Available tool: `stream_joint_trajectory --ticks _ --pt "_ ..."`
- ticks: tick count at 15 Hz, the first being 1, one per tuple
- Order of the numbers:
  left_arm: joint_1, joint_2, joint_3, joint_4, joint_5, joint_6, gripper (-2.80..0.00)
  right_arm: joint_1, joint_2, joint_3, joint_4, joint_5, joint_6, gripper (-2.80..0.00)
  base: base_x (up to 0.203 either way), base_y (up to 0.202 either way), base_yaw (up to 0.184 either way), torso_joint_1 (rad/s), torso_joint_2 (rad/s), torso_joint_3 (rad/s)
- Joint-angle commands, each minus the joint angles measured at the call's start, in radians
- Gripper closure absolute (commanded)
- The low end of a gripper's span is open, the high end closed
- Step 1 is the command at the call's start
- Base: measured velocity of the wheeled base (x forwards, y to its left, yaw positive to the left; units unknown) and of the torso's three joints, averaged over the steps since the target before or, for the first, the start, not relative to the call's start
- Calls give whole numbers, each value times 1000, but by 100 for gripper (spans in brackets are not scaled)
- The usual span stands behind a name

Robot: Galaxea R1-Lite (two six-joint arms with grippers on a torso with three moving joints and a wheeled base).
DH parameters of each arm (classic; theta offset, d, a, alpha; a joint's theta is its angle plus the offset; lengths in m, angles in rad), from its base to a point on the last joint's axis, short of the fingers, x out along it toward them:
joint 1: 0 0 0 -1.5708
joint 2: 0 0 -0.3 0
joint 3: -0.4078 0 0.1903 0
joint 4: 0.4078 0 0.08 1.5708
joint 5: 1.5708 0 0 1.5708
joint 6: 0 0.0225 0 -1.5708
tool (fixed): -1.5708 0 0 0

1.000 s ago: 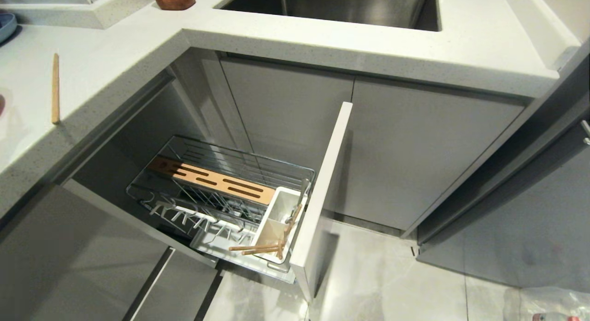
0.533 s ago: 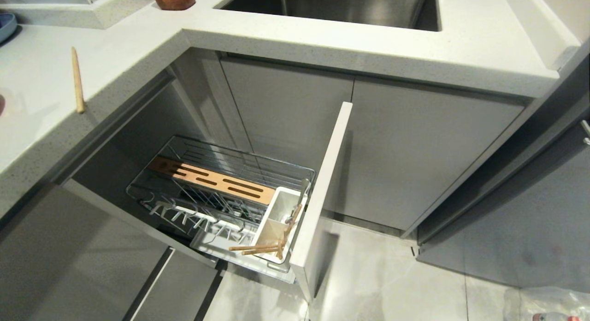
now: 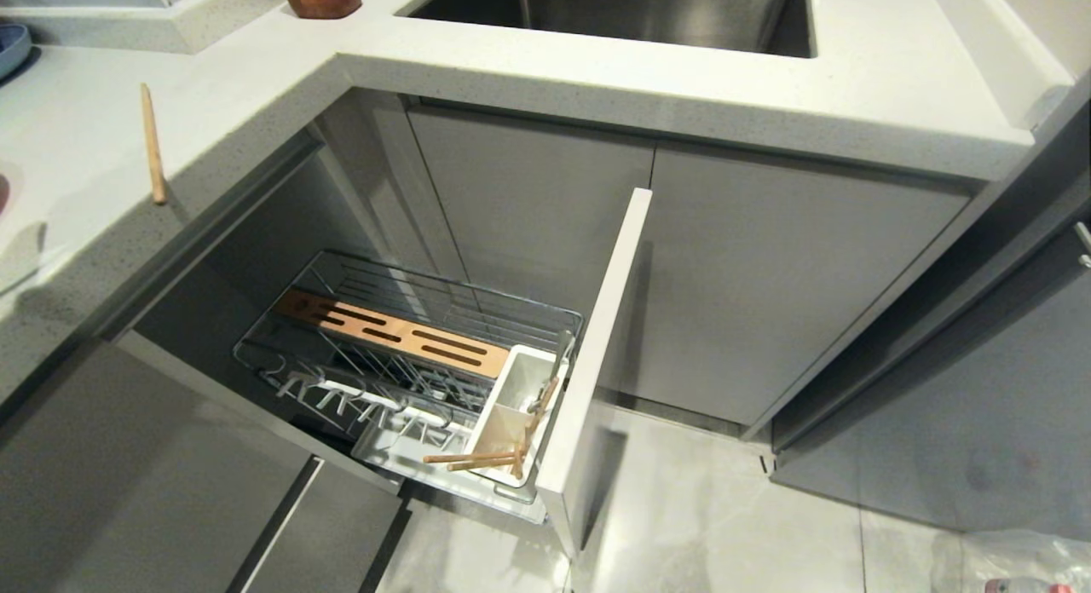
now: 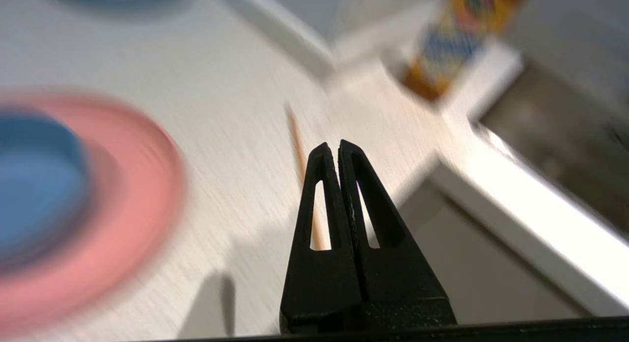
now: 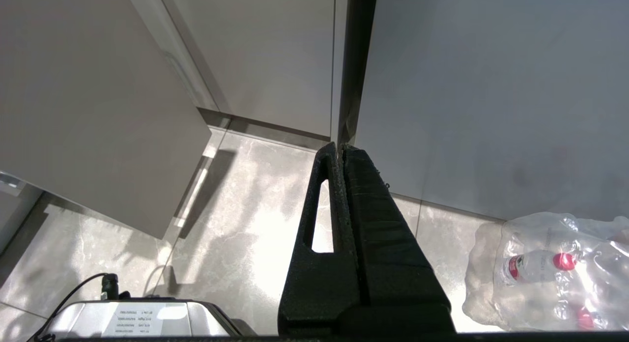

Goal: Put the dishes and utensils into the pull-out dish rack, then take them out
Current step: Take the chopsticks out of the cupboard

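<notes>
The left gripper point(image 4: 339, 145) hangs over the speckled white countertop point(image 3: 77, 141), black fingers pressed together on nothing. At its eleven o'clock a thin wooden chopstick point(image 4: 296, 135) lies partly hidden. The pale blue bowl point(image 4: 34, 180) sits on the pink plate point(image 4: 123, 224) (both blurred, cut off). Farther, chopsticks point(image 3: 477, 461) lean in the pull-out dish rack point(image 3: 409, 337)'s white caddy point(image 3: 511, 397). The right gripper point(image 5: 340, 146), closed, is parked over glossy floor tiles point(image 5: 245, 224).

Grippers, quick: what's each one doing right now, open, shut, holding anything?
Left gripper: shut, empty, above the countertop.
Right gripper: shut, empty, parked over the floor.
</notes>
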Motion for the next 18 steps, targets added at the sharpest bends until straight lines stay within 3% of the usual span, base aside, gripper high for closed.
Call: stream_joint_trajectory --ticks 1,6,10,15,16,18 --pt "-88 35 -34 143 5 -79 0 0 2 0 0 0 0 0 0 0 0 0 0 0" --pt "-314 151 -41 464 -5 -364 0 0 2 0 0 0 0 0 0 0 0 0 0 0" --pt "-410 250 -15 697 -75 -587 0 0 2 0 0 0 0 0 0 0 0 0 0 0" --pt "-434 313 154 730 -168 -708 0 0 2 0 0 0 0 0 0 0 0 0 0 0" --pt "-435 324 183 728 -194 -718 -280 0 2 0 0 0 0 0 0 0 0 0 0 0" --pt "-435 350 225 713 -264 -731 -280 0 2 0 1 0 0 0 0 0 0 0 0 0"
